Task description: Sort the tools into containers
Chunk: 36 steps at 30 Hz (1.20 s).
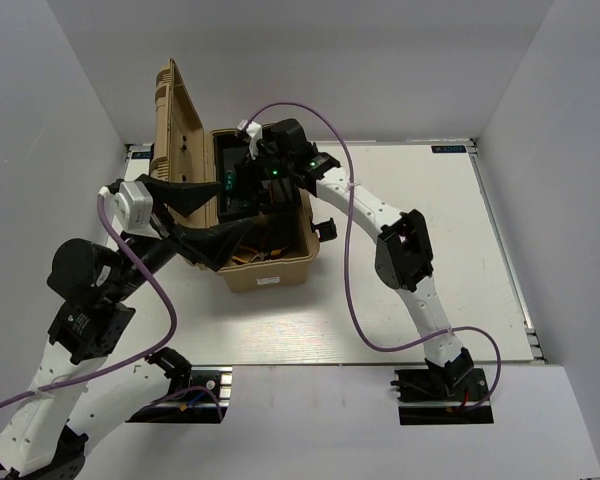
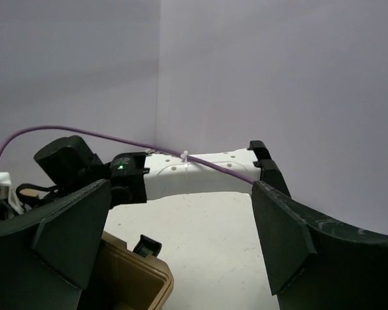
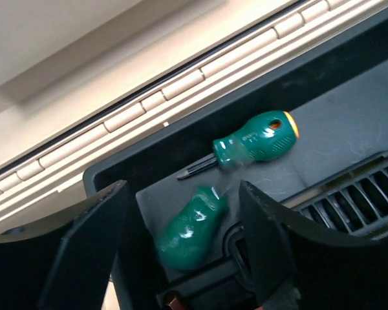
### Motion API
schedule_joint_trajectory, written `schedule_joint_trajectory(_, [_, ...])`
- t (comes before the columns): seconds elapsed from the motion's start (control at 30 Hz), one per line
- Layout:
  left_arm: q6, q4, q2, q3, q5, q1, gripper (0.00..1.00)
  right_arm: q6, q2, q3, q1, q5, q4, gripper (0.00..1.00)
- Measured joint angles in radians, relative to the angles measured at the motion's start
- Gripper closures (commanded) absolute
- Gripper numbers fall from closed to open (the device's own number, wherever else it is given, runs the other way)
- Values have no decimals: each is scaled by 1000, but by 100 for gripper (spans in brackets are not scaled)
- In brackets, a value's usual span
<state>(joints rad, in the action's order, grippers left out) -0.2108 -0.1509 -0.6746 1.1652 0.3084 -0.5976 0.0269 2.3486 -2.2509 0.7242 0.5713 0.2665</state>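
a stubby green-handled screwdriver [image 3: 255, 139], orange-capped, lies in the black tray [image 3: 349, 123] near its back rim; a second screwdriver [image 3: 191, 226], blurred, sits between the right gripper [image 3: 181, 194] and its spread fingers. left gripper [image 2: 181, 194] gapes wide too.

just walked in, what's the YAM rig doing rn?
The right gripper is over the black tray inside the open tan plastic toolbox, jaws open. One short green-handled screwdriver lies in the tray. A second green-handled screwdriver shows blurred between the jaws, apparently not gripped. The left gripper hangs open and empty by the box.
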Motion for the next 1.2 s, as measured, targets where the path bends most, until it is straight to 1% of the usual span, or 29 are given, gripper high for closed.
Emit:
schedule_joint_trajectory(0.03, [0,-9,2,0,-10,0,1,7,0,0,1,2,1,23])
schedule_joint_trajectory(0.07, [0,-18,3,0,-19,0,1,12,-1,0,3,2,2,26])
schedule_joint_trajectory(0.1, [0,-26,4,1,-30,0,1,15,-2,0,3,3,6,32])
schedule_joint_trajectory(0.13, [0,-37,4,3,-42,0,1,18,-4,2,5,3,14,39])
schedule_joint_trajectory(0.17, [0,-48,4,8,-56,0,1,21,-8,2,5,5,24,69])
schedule_joint_trajectory(0.2, [1,-60,3,15,-69,0,3,26,-13,4,5,7,32,85])
schedule_joint_trajectory(0.23, [1,-71,1,27,-89,0,6,17,-18,5,5,8,42,100])
schedule_joint_trajectory(0.27, [2,-77,-3,40,-105,0,10,11,-28,7,4,7,51,100])
schedule_joint_trajectory(0.3, [3,-82,-8,58,-125,0,20,5,-39,8,3,6,64,100])
schedule_joint_trajectory(0.33, [6,-80,-15,76,-146,0,59,0,-56,8,2,3,77,100])
schedule_joint_trajectory(0.37, [2,-73,-22,92,-166,0,81,-2,-76,8,-1,0,87,100])
schedule_joint_trajectory(0.4, [7,-61,-28,104,-186,0,100,-1,-102,8,-4,-1,95,100])
schedule_joint_trajectory(0.5, [5,-8,-47,121,-270,0,100,18,-196,8,-16,-28,134,100])
schedule_joint_trajectory(0.57, [3,20,-60,121,-357,0,100,51,-262,8,-26,-71,167,100])
schedule_joint_trajectory(0.63, [7,43,-74,120,-488,0,100,90,-334,20,-39,-136,200,100])
schedule_joint_trajectory(0.77, [65,76,-97,121,-779,0,100,171,-491,122,-90,-292,248,100])
schedule_joint_trajectory(0.87, [117,84,-122,133,-1037,0,100,210,-583,233,-148,-398,288,100])
schedule_joint_trajectory(0.97, [238,142,-128,111,-1221,3,100,214,-658,379,-219,-457,311,100])
schedule_joint_trajectory(1.0, [282,154,-128,105,-1268,3,100,212,-697,468,-248,-467,311,100])
schedule_joint_trajectory(1.1, [380,156,-147,124,-1368,4,100,201,-790,661,-307,-478,332,100])
schedule_joint_trajectory(1.2, [422,95,-181,167,-1428,8,99,184,-875,787,-331,-463,356,100])
